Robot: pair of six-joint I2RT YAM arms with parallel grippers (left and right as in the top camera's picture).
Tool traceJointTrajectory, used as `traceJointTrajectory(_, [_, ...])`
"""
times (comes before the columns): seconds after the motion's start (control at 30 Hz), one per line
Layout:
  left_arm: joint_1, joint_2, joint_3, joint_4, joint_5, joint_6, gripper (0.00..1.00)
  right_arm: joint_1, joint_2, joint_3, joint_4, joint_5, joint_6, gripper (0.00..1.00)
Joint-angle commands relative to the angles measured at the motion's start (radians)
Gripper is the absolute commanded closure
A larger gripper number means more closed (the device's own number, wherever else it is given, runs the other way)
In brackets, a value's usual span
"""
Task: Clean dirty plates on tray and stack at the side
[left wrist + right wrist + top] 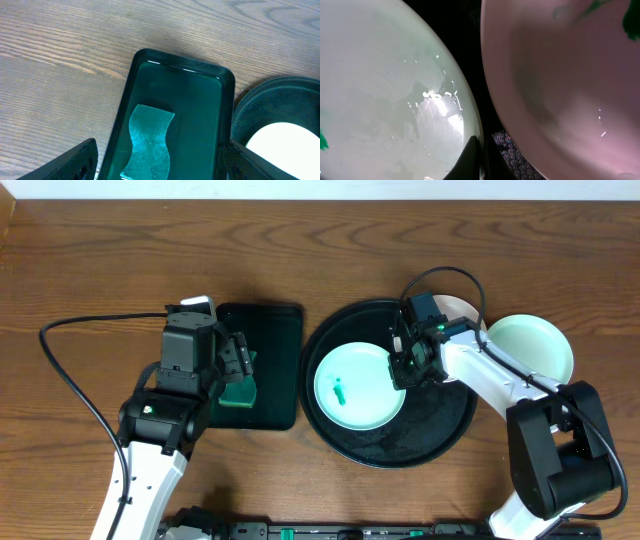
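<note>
– Dirty plates [372,408]: where do they lie?
– Three are in sight. The aqua plate [358,370] rests inside the round black tray [345,442], on its left half, with a green smear [340,390] left of its centre. The tray stands right of the middle of the tabletop [100,260].
– And the other two?
– The white plate [462,308] shows at the tray's far right rim, mostly hidden under the right arm [490,375]; I cannot tell whether it lies in the tray or on the rim. The mint plate [535,345] sits on the bare wood just beside the tray, toward the tabletop's right edge.
– What is the right end effector [410,365] doing?
– It is low over the aqua plate's right rim, closed on it. In the wrist view the fingertips [471,159] straddle that edge, with the white plate close alongside.
– And the left end effector [238,365]?
– Spread wide, holding nothing. It hangs over the rectangular tray [275,320], which sits just left of the round one, their rims nearly meeting.
– Anything in that tray?
– A green sponge [240,390] with a wavy outline lies flat on its floor, beneath the open fingers.
</note>
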Motion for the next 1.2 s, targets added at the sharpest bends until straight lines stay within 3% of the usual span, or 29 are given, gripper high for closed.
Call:
traceJointTrajectory(0.0, [0.005,0.002,0.008,0.001,-0.016,-0.001,0.2,0.004,0.008,-0.001,-0.024,0.002,-0.007,0.99])
traceJointTrajectory(0.43, [0.005,0.002,0.008,0.001,-0.016,-0.001,0.2,0.004,0.008,-0.001,-0.047,-0.009,0.127,0.99])
traceJointTrajectory(0.53, [0.005,0.002,0.008,0.001,-0.016,-0.001,0.2,0.004,0.008,-0.001,-0.022,-0.009,0.092,0.92])
traceJointTrajectory(0.63, [0.005,0.002,0.008,0.001,-0.016,-0.001,0.2,0.004,0.008,-0.001,0.008,-0.009,0.053,0.77])
traceJointTrajectory(0.7, [0.005,0.002,0.008,0.001,-0.016,-0.001,0.2,0.004,0.008,-0.001,0.019,-0.009,0.052,0.74])
traceJointTrajectory(0.77, [0.005,0.002,0.008,0.001,-0.016,-0.001,0.2,0.004,0.008,-0.001,0.025,-0.009,0.052,0.78])
traceJointTrajectory(0.87, [0.005,0.002,0.008,0.001,-0.016,-0.001,0.19,0.004,0.008,-0.001,0.034,-0.009,0.052,0.99])
traceJointTrajectory(1.17, [0.005,0.002,0.008,0.001,-0.016,-0.001,0.2,0.002,0.008,-0.001,0.004,0.043,0.108,0.99])
